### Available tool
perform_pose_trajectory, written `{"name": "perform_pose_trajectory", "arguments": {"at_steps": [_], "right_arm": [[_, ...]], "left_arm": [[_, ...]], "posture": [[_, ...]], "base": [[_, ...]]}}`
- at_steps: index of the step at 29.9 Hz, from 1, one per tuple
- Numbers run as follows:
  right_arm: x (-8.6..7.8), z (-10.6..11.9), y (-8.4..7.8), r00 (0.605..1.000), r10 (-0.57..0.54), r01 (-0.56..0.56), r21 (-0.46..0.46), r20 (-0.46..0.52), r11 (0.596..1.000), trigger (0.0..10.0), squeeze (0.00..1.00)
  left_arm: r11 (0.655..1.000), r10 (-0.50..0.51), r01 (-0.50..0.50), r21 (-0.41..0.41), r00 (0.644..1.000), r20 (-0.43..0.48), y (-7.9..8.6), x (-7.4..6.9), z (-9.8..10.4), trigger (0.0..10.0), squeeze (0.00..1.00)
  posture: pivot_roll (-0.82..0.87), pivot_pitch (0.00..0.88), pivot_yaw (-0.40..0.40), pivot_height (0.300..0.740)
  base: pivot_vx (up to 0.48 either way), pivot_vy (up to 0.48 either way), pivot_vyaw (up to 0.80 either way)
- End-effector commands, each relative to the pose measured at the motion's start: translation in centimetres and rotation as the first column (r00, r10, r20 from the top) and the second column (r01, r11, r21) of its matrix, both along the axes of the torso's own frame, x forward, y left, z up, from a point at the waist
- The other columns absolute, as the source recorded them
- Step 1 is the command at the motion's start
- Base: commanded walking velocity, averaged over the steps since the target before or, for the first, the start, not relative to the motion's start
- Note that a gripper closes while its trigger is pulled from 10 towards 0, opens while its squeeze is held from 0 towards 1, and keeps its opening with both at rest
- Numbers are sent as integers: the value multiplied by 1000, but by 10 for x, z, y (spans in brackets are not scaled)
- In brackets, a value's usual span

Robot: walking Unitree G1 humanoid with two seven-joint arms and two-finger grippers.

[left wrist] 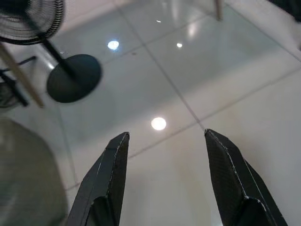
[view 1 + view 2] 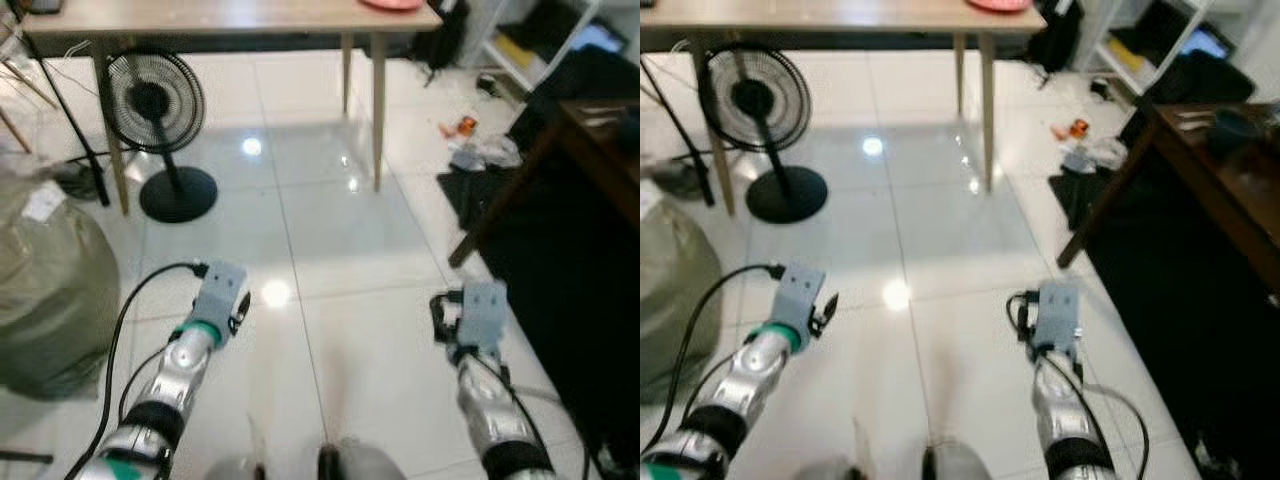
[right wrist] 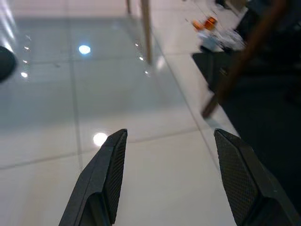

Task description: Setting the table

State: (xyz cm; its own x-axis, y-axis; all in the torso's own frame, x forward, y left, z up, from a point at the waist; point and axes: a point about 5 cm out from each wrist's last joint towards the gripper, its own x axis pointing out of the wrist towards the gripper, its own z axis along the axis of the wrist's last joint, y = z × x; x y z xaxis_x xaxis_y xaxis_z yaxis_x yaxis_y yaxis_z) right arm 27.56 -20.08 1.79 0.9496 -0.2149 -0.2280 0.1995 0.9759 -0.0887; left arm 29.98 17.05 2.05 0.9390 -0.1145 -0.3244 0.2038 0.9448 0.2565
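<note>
Table [image 2: 230, 15], light wood with slim legs, stands at the far side of the room ahead of us, with a red plate [image 2: 392, 4] at its far right edge. We hold both arms forward and low over the glossy white tiled floor [image 2: 330, 250], well short of the table. Our left gripper [image 1: 162, 179] has its two black fingers spread wide apart with nothing between them; our right gripper [image 3: 167, 181] is likewise spread and empty. A black pedestal fan [image 2: 155, 105] stands on the floor by the table's left leg. A grey-green bag [image 2: 50, 290] sits near left. On the right, a dark wooden table [image 2: 1230, 190] stands over a black mat [image 2: 580, 300], with small litter [image 2: 480, 150] on the floor beyond it.
</note>
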Motion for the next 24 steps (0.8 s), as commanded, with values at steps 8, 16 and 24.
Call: {"name": "perform_pose_trajectory", "arguments": {"at_steps": [8,16,24], "right_arm": [[7,28,6,983,29,-40,62,182,997,10000,0],[21,72,22,922,174,-194,23,345,981,10000,0],[29,80,19,922,135,-167,58,363,984,10000,0]], "left_arm": [[999,-41,37,28,988,147,-1,9,23,10000,51],[1000,-26,26,6,952,304,8,19,62,10000,51],[999,-31,35,-5,935,353,4,24,76,10000,51]], "posture": [[21,0,3,740],[43,5,-7,740],[45,5,-10,740]], "base": [[480,0,0],[480,0,0],[480,0,-366]]}}
